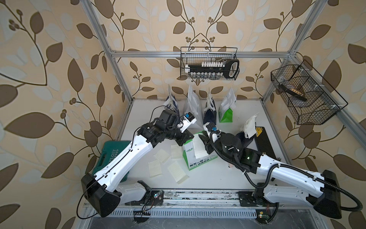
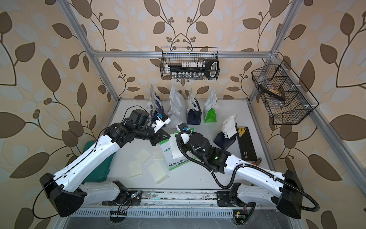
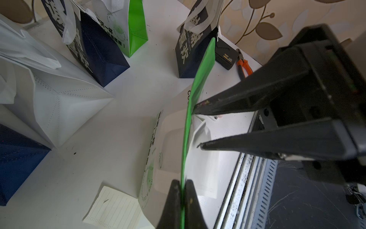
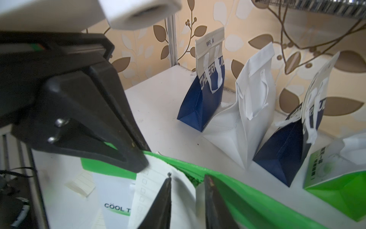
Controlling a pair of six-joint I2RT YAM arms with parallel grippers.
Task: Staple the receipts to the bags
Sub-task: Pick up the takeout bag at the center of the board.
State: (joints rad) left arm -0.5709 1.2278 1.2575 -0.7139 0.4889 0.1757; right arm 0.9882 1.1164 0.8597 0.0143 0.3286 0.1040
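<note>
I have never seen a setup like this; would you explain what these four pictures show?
Two white robot arms with pincer grippers work at a table. Two pictures look down from two overhead cameras; the other two come from cameras on the wrists. A green-and-white bag stands upright in the middle with a receipt on it; four more receipts lie loose beside it, and other bags stand at the back. The left gripper is shut on the middle bag's green edge. The right gripper is open at the same bag, gripping nothing.
</note>
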